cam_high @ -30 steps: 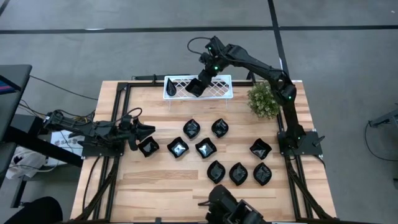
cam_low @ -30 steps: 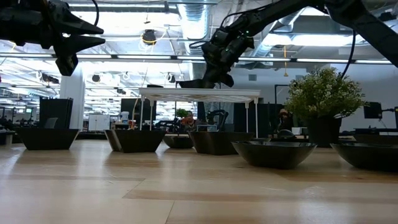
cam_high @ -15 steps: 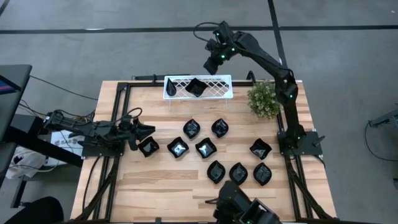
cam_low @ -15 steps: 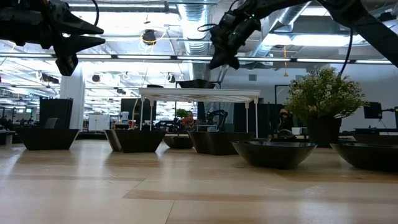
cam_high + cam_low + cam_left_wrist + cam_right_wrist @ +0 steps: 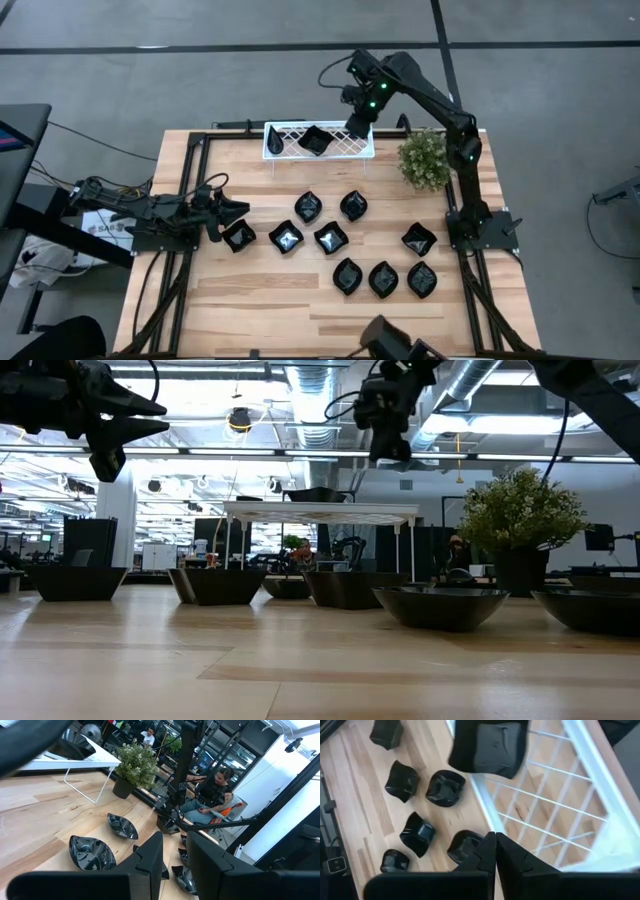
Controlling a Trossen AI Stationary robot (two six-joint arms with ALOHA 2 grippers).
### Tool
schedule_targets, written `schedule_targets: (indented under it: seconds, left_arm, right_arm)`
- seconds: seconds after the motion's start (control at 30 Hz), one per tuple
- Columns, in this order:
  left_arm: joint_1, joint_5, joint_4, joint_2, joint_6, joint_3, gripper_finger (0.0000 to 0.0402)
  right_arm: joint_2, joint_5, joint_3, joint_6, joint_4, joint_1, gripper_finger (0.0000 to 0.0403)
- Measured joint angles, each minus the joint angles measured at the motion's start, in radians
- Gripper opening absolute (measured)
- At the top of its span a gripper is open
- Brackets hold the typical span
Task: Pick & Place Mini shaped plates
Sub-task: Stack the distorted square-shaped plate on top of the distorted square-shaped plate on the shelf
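High view, right claw (image 5: 359, 128): raised over the right end of the white lattice tray (image 5: 285, 147) at the far edge of the worktop (image 5: 260, 290); it carries nothing.
High view, placed plates (image 5: 314, 140): two black mini plates lie on the tray, apart from the claw, so I judge this placement done.
High view, remaining plates: nine black mini plates lie across the middle and near right of the worktop, well apart from the tray, likely awaiting their turn.
High view, left claw (image 5: 232, 212): raised at the left side, just beside the leftmost plate (image 5: 239, 236); empty as far as I can see.
Low view, tray: stands on thin legs, a placed plate on top, the right claw above and to its right.
Left wrist view, left claw: fingers (image 5: 147, 862) parted with a clear gap, nothing between them.
Right wrist view, right claw: fingers (image 5: 486, 855) pressed together, empty, with a placed plate beyond on the lattice.
Potted plant (image 5: 424, 160): far right, beside the tray.
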Motion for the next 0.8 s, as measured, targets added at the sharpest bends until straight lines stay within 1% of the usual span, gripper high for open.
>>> schedule_targets:
  seconds: [0.17, 0.63, 0.8]
  left_arm:
    - [0.000, 0.000, 0.000, 0.000, 0.000, 0.000, 0.0088]
    - [0.000, 0.000, -0.001, 0.000, 0.000, 0.000, 0.0088]
    - [0.000, 0.000, -0.002, 0.000, 0.000, 0.000, 0.0088]
  right_arm:
    - [-0.038, -0.031, -0.004, 0.018, -0.002, 0.057, 0.0005]
    - [-0.115, -0.023, -0.019, 0.070, -0.001, 0.312, 0.0002]
    - [-0.113, -0.014, -0.090, 0.074, 0.007, 0.397, 0.0002]
